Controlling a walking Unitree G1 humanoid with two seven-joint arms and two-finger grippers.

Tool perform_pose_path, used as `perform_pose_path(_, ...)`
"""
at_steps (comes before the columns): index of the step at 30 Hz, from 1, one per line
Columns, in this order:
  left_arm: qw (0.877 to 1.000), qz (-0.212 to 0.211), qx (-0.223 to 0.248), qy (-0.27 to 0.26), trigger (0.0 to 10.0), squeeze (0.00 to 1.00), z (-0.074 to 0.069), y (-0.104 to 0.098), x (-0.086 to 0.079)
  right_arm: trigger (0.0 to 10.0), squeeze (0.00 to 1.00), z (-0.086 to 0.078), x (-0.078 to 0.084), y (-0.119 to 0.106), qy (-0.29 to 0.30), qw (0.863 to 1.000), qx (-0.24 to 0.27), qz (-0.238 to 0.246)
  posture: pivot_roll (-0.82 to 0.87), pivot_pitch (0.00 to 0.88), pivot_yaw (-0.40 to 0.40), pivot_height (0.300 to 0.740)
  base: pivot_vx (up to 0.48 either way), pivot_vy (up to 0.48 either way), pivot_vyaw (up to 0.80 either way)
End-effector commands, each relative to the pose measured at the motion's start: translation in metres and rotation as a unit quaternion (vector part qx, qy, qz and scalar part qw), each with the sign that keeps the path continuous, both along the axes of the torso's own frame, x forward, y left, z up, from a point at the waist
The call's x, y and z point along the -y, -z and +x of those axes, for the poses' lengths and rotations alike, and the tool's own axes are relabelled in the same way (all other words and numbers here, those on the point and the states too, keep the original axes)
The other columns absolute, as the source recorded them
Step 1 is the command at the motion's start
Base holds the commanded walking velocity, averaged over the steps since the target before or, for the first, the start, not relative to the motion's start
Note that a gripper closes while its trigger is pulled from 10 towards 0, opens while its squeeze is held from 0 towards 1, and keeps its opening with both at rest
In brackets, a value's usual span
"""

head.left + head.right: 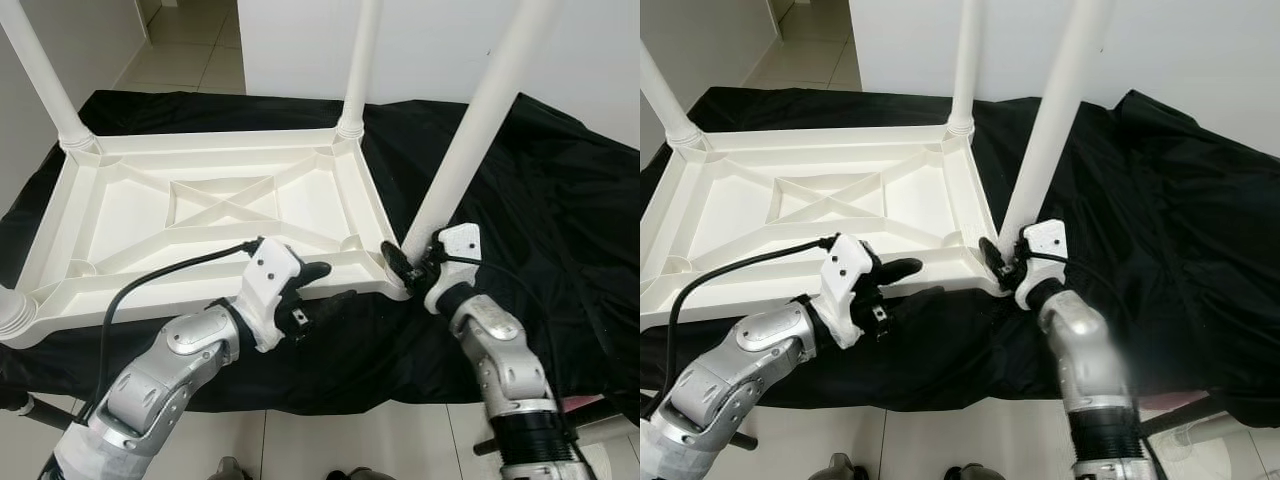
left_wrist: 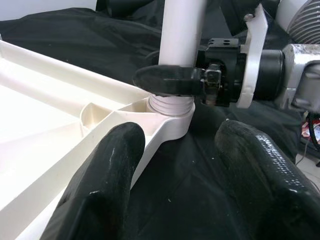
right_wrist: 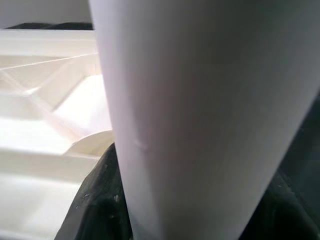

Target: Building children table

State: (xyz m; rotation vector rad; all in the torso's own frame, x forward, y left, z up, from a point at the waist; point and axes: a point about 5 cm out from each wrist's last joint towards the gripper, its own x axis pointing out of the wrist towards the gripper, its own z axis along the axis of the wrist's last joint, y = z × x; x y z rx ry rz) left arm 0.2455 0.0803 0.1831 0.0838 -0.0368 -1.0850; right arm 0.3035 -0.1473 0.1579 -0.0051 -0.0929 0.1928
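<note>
left eye view: right pincer (image 1: 405,262) clamps table leg (image 1: 478,125); left pincer (image 1: 322,288) open beside.

The upturned tabletop (image 1: 210,215) is showing smooth white moulded plastic with a faint sheen, and the leg (image 1: 470,140) standing at its near corner is looking the same. Under the tabletop, a matt black cloth (image 1: 560,200) is lying creased. Beside its edge, the left gripper's fingers (image 2: 100,195) are gleaming like glossy black rubber.
</note>
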Motion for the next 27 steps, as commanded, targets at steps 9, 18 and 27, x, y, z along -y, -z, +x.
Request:
perform_pose_path(9, 0.999, 0.007, -0.001, 0.034, 10.0, 0.0, -0.003, 0.001, 0.001, 10.0, 0.0, -0.011, -0.023, 0.015, 0.114, 0.991, -0.048, 0.052, 0.0, 0.074, -0.041, 0.74, 0.0, 0.0, 0.0)
perform_pose_path(18, 0.999, 0.006, 0.002, 0.033, 10.0, 0.0, -0.001, 0.0, 0.001, 10.0, 1.0, -0.011, -0.008, 0.005, 0.08, 0.995, -0.014, 0.049, -0.02, 0.072, -0.04, 0.74, 0.0, 0.0, 0.0)
perform_pose_path(27, 1.0, 0.005, 0.004, 0.03, 10.0, 0.0, 0.002, -0.001, 0.0, 10.0, 0.0, -0.014, 0.012, -0.001, -0.034, 0.999, -0.001, 0.004, -0.03, 0.083, -0.039, 0.74, 0.0, 0.0, 0.0)
